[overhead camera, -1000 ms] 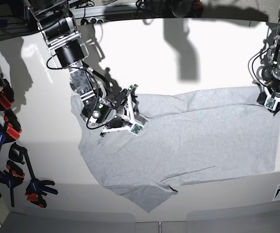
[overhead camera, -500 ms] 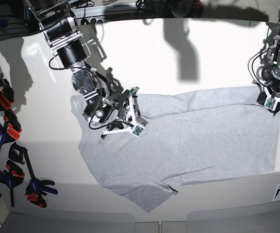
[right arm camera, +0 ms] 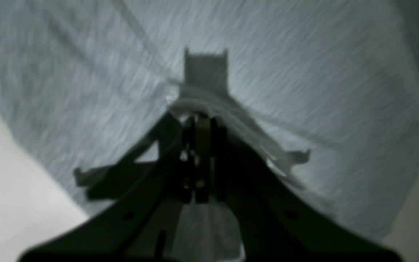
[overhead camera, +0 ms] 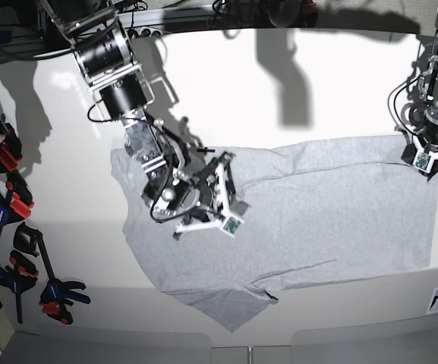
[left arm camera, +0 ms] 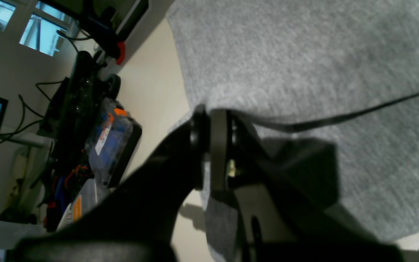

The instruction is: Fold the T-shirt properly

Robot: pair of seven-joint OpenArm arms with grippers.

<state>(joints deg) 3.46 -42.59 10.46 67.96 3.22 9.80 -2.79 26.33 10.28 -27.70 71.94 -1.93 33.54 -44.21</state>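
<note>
Two grippers are closed on one grey T-shirt (overhead camera: 302, 205), which lies spread plain side up across the middle and right of the white table (overhead camera: 279, 83), one sleeve pointing toward the front edge. The left gripper (overhead camera: 430, 161), near the table's right edge, has its jaws pinched tight on the shirt's far right corner. The right gripper (overhead camera: 220, 171) sits over the shirt's left part, jaws fully together with a ridge of grey fabric bunched between them. Several red, blue and black clamps (overhead camera: 21, 250) lie along the left edge.
</note>
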